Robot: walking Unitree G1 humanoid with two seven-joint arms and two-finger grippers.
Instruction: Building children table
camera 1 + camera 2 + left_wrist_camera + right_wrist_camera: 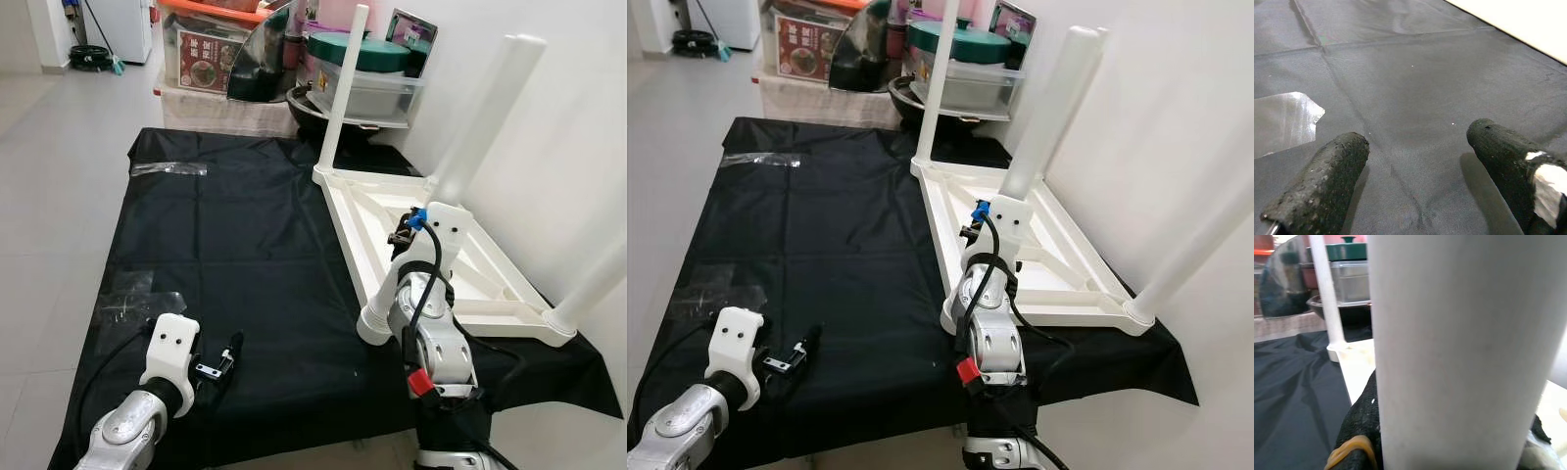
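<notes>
Right gripper (1449, 450) clamps a white table leg (1459, 347); left gripper (1415, 161) gapes over black cloth (225, 245).

Home storage corner: tiled floor (49, 147), stacked plastic storage boxes (367, 83), cooking pots (323, 108) and a fridge (122, 24) are seen.

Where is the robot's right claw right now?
The right gripper is closed around a white table leg standing up from the upside-down white tabletop, on the robot's right side of the black sheet.
</notes>
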